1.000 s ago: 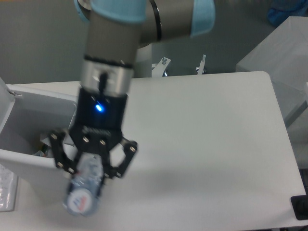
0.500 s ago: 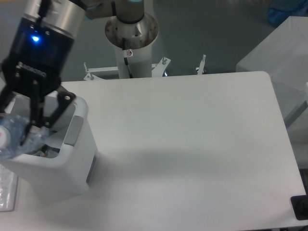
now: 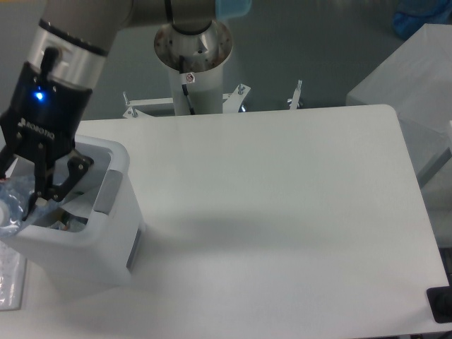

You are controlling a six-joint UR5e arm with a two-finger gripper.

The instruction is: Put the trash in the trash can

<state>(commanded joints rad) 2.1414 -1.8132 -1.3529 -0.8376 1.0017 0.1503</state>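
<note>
Surface [image 3: 282, 212]: smooth matt white, laminate-like, soft shadow only, no glare. Trash can [image 3: 85, 240]: smooth white plastic, slight sheen on the rounded rim, matt grey panel inset on the side. Hand [image 3: 32, 194]: black matt links and body, looks like anodised metal or hard plastic, can't tell which. Water bottle [image 3: 10, 205] in the hand: clear crinkled plastic, glossy. Arm wrist [image 3: 70, 53]: brushed silver metal band, grey matt housing above.
</note>
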